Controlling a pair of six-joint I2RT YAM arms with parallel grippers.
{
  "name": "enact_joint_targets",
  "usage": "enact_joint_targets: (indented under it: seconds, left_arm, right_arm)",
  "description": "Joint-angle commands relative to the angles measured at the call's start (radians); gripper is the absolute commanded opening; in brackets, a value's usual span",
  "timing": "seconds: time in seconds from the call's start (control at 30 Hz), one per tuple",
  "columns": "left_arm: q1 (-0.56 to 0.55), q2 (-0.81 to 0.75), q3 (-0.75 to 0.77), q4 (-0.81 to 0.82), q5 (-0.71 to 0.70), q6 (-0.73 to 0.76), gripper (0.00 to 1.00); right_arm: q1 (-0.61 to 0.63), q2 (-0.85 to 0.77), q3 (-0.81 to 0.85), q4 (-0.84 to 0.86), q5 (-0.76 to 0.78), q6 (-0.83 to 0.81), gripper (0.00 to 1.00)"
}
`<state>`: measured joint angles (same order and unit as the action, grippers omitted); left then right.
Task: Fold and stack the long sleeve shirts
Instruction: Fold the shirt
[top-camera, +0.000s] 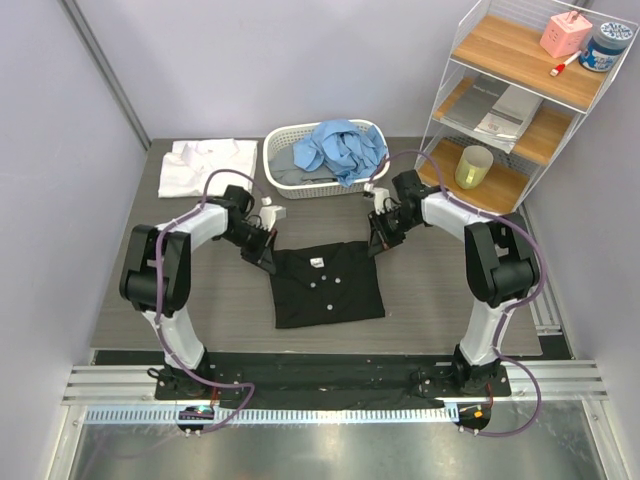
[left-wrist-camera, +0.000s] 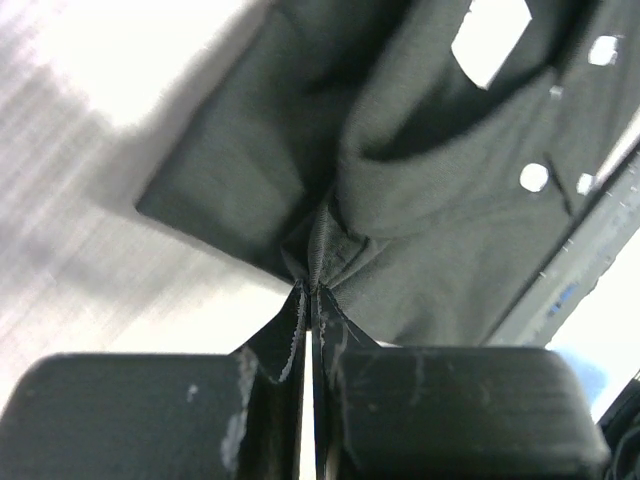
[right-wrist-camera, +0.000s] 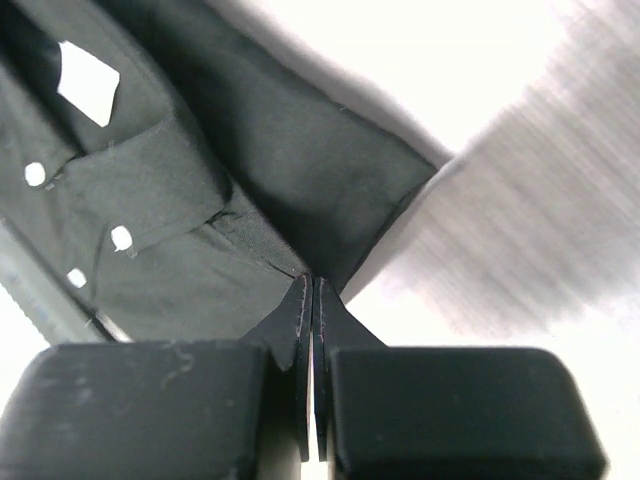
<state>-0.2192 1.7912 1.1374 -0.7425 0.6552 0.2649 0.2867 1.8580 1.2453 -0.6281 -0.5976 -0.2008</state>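
A folded black shirt (top-camera: 325, 285) with white buttons lies in the middle of the table, collar toward the back. My left gripper (top-camera: 265, 258) is shut on its back left corner; the left wrist view shows the cloth (left-wrist-camera: 420, 170) bunched at my fingertips (left-wrist-camera: 310, 290). My right gripper (top-camera: 377, 240) is shut on its back right corner, seen in the right wrist view (right-wrist-camera: 315, 280) pinching the black cloth (right-wrist-camera: 200, 200). A folded white shirt (top-camera: 205, 165) lies at the back left. A light blue shirt (top-camera: 345, 148) lies crumpled in the basket.
A white slatted basket (top-camera: 285, 140) stands at the back centre with a grey garment (top-camera: 300, 178) under the blue one. A wire shelf unit (top-camera: 520, 100) with a yellow cup (top-camera: 473, 167) stands at the back right.
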Motion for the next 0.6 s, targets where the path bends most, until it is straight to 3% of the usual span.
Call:
enact_joint_targets:
  seconds: [0.0,0.13,0.17,0.2,0.4,0.43,0.47,0.53,0.57]
  left_arm:
    - [0.02,0.088,0.038,0.069,-0.048,-0.032,0.0]
    - [0.04,0.125,0.064,0.069,-0.078,-0.062,0.04]
    - [0.049,0.102,0.068,0.068,-0.075,-0.065,0.14]
    - [0.058,0.08,0.065,0.065,-0.042,-0.067,0.33]
    - [0.093,-0.299,-0.041,0.103,-0.011,-0.16,0.73]
    - [0.098,-0.344,-0.047,0.101,-0.022,-0.197,0.79]
    - [0.101,-0.383,-0.051,0.094,-0.04,-0.228,0.95]
    - [0.116,-0.481,-0.064,0.085,-0.078,-0.295,1.0]
    - [0.121,-0.512,-0.074,0.089,-0.092,-0.396,1.0]
  right_arm:
    - [0.002,0.072,0.017,0.1,0.096,0.038,0.01]
    - [0.0,0.115,0.026,0.142,0.168,0.052,0.01]
    - [0.0,0.107,0.031,0.139,0.176,0.054,0.06]
    - [0.0,0.093,0.037,0.131,0.179,0.06,0.11]
    - [0.0,-0.147,0.066,0.096,0.116,0.043,0.52]
    - [0.011,-0.175,0.086,0.078,0.114,0.034,0.53]
    - [0.02,-0.198,0.097,0.064,0.104,0.02,0.53]
    - [0.058,-0.256,0.102,0.047,0.108,-0.002,0.52]
    - [0.11,-0.27,0.097,0.039,0.104,-0.008,0.46]
